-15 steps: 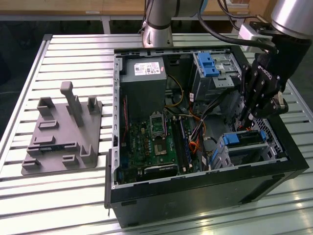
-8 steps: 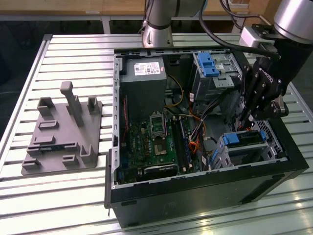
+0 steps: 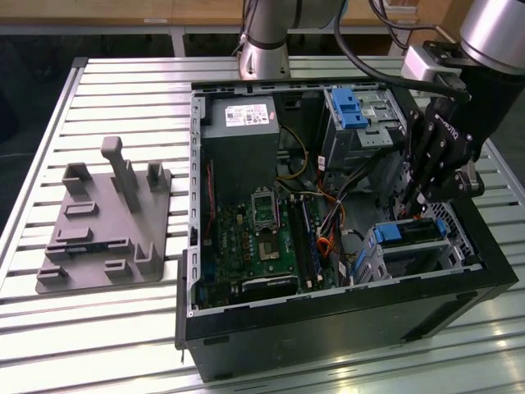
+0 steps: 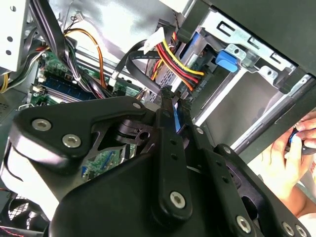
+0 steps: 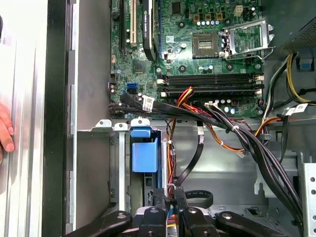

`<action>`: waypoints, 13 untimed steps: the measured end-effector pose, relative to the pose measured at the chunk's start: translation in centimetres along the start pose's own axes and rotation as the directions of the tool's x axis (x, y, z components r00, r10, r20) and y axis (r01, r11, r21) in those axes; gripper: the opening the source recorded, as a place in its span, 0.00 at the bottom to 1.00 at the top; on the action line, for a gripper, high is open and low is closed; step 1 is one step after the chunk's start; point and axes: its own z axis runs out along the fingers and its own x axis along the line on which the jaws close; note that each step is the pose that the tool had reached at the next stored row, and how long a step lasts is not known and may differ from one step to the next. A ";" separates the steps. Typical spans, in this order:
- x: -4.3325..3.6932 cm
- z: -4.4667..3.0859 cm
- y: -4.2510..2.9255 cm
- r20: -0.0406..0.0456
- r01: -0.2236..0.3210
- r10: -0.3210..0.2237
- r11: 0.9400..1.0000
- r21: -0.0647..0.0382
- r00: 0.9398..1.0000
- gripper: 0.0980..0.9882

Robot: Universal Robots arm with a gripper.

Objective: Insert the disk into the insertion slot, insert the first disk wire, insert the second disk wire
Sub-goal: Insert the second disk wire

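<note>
A slatted metal table (image 3: 123, 90) carries an open black computer case (image 3: 344, 328) toward the exterior view's right and a grey plastic fixture plate (image 3: 102, 238) lying flat toward its left, close together.

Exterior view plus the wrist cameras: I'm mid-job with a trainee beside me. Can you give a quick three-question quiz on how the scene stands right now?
1. True or false: the gripper is above the grey fixture plate.
2. In the exterior view, where is the insertion slot? A) on the table at that view's left; B) inside the computer case, at that view's right; C) beside the power supply.
3. Fill in: in the first wrist view, a person's hand lies ___ the case wall.

Key: 1 false, it is over the insertion slot; 2 B; 3 outside.
</note>
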 end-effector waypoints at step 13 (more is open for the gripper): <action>1.29 0.13 -0.01 0.034 0.003 -0.003 1.000 0.000 0.999 0.11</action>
